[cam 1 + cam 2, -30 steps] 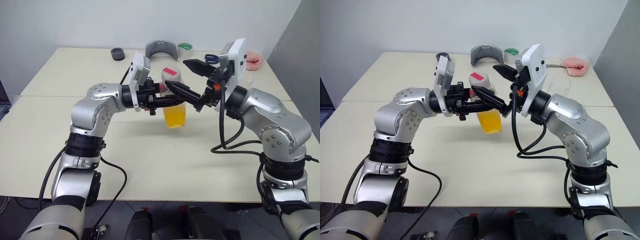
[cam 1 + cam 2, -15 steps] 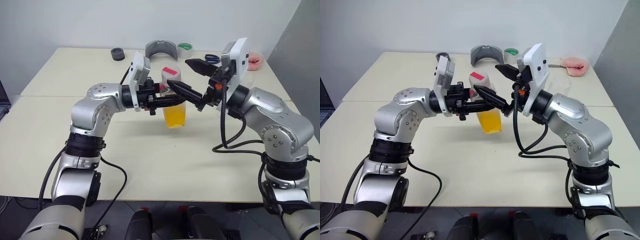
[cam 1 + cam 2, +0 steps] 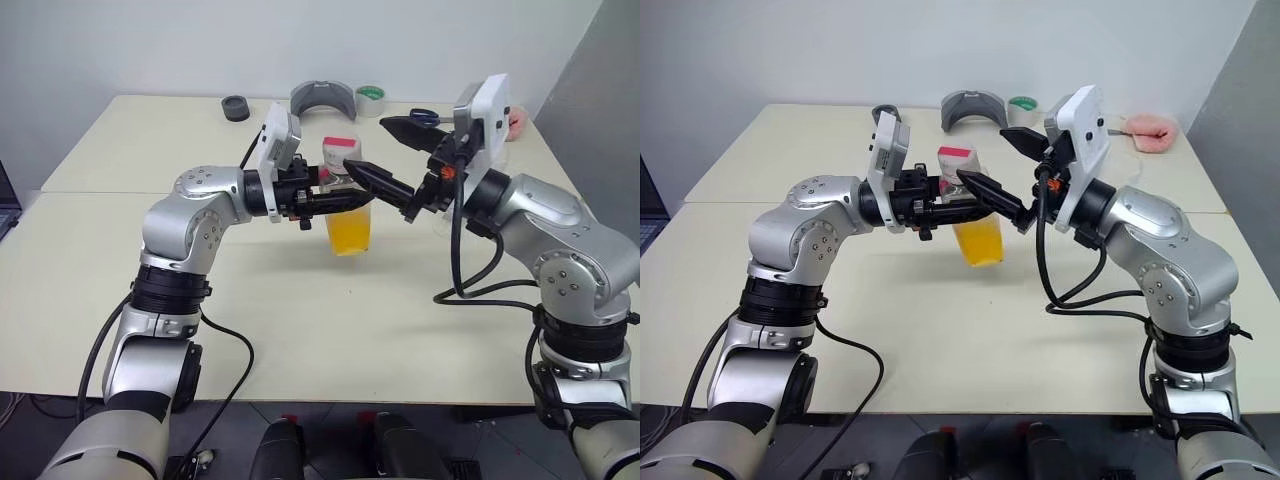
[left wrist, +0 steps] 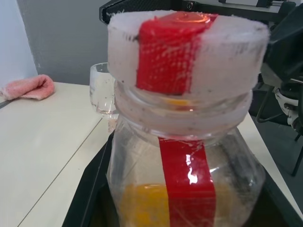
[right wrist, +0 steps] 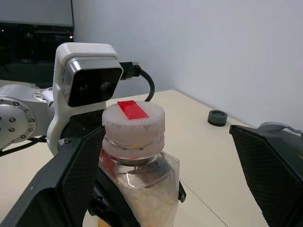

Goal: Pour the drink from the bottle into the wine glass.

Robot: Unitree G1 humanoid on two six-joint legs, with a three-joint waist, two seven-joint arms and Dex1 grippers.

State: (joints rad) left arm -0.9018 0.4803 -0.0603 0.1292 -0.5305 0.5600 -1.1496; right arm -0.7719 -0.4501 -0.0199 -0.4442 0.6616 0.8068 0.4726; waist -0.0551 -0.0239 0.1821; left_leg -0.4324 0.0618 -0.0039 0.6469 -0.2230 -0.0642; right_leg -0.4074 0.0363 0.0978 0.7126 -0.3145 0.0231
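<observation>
Uncapping step. Left gripper [image 3: 335,198] fingers clamped on bottle [image 3: 349,215], held upright above bench [image 3: 300,300]. Right gripper [image 3: 385,155] fingers wide apart, flanking cap [image 5: 134,120]. Next: close on cap, twist.

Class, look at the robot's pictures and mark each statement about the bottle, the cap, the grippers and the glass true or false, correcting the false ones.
1. The left gripper holds the bottle off the table. True.
2. The cap is off the bottle. False: it sits on the neck.
3. The right gripper is shut on the cap. False: its fingers stand wide open on either side of the cap, apart from it.
4. The drink fills only the lower part of the bottle. True.
5. The wine glass is full of drink. False: no orange liquid shows in it.
</observation>
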